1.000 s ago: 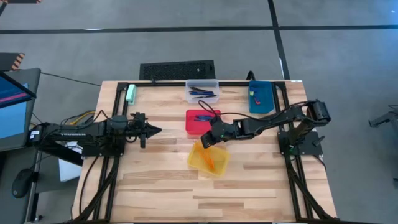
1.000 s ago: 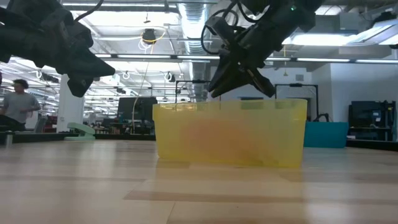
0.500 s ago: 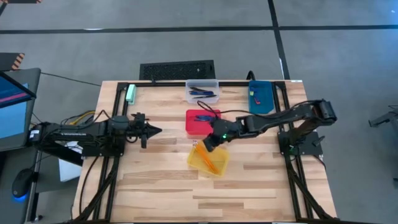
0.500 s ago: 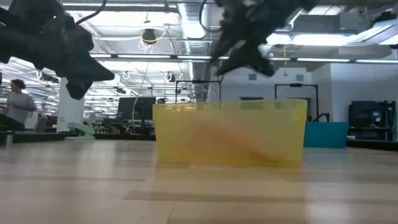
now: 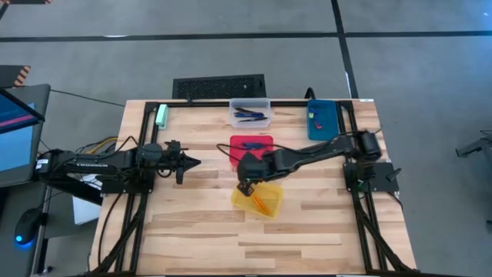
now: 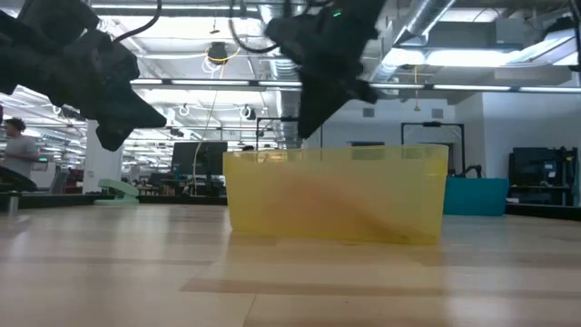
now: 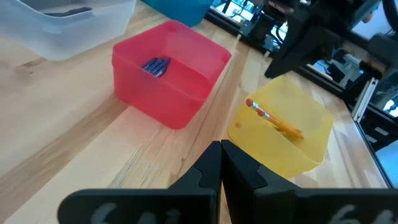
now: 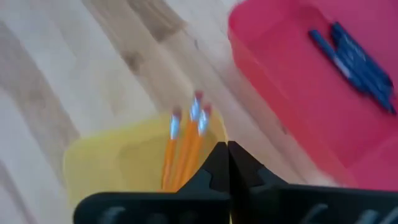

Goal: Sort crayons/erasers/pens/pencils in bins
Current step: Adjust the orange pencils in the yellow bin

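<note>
Right gripper (image 5: pixel 246 187) of mine hung with its fingers pressed together on nothing, over the corner of the yellow bin (image 5: pixel 270 204) nearest the red bin (image 5: pixel 237 156). The pencils (image 5: pixel 260 203) lay inside the yellow bin; crayons (image 7: pixel 155 65) sat in the red one, just beside it. My worry was that corner: dropping any lower, my fingers could catch the rim and tip or shove the light tray, spilling pencils toward the red bin. My left gripper (image 5: pixel 191 161) waited pinched together too, well apart from the yellow bin.
</note>
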